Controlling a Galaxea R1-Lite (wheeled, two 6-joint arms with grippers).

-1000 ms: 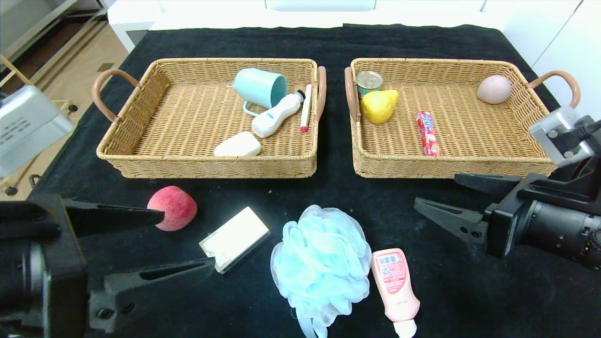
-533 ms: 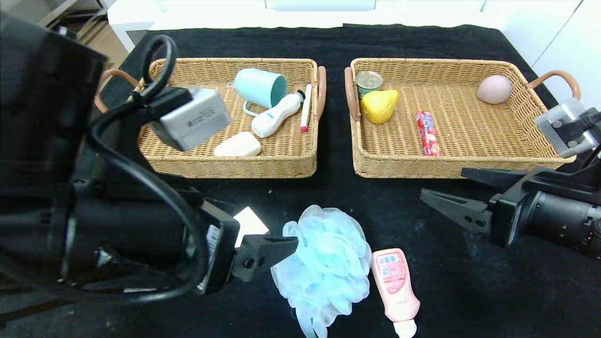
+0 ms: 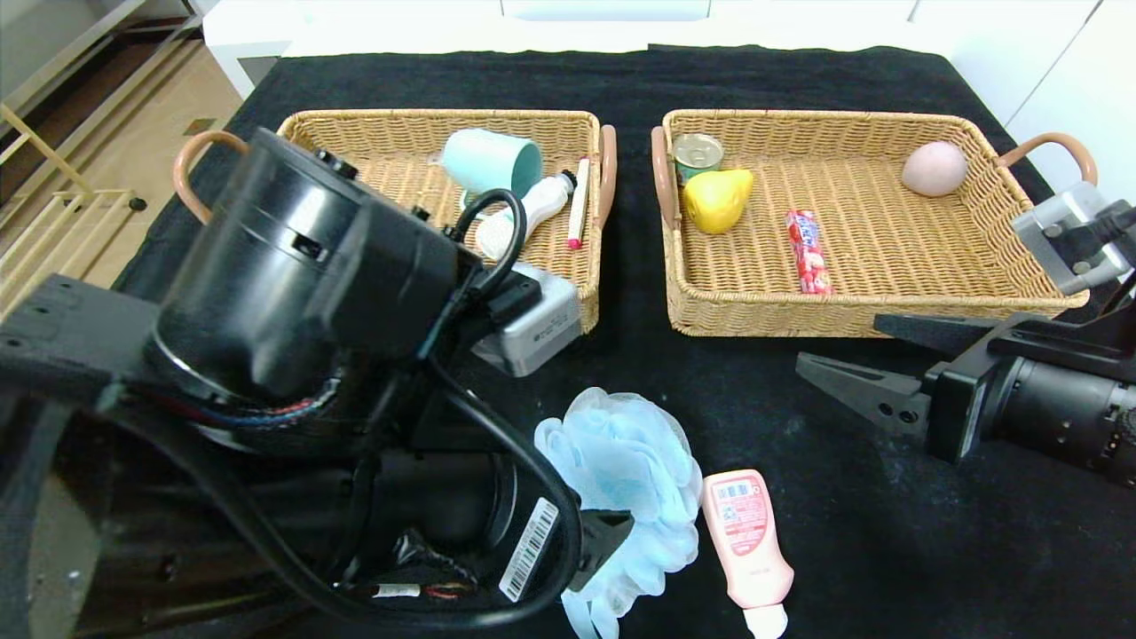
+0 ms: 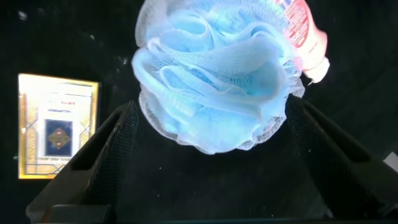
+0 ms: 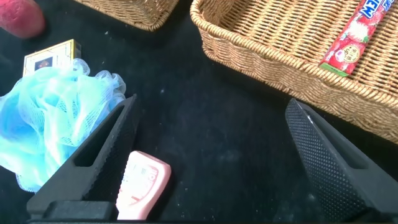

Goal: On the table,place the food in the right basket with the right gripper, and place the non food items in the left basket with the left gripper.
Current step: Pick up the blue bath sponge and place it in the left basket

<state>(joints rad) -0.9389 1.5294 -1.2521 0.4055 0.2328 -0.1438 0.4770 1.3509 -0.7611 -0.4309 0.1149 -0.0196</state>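
Left gripper (image 4: 211, 124) poised over the blue bath pouf (image 3: 626, 461), at about 6 o'clock on the black-draped bench (image 3: 781, 390); jaws spread wide, one on each side of the pouf, not touching it. Pouf lying on the cloth, just beside the pink lotion tube (image 3: 747, 537) at its 3 o'clock. Gold-edged card box (image 4: 57, 124) flat on the cloth near the pouf, outside one jaw. Red peach (image 5: 22, 15) beyond that box, seen only from the right wrist.

Right gripper (image 3: 852, 373) hovering low at about 4 o'clock on the bench, just in front of the right basket (image 3: 852, 311); jaws spread, pinching nothing.

Right basket at 1 o'clock, holding a tin can (image 3: 697, 155), a yellow pear (image 3: 717, 200), a red-and-white candy stick (image 3: 808, 251) and a pale pink round fruit (image 3: 934, 169).

Left basket (image 3: 568, 120) at 11 o'clock, partly hidden by the left arm, holding a teal cup (image 3: 491, 164) on its side, a white bottle-shaped item (image 3: 532, 209) and a red-capped pen (image 3: 579, 202).
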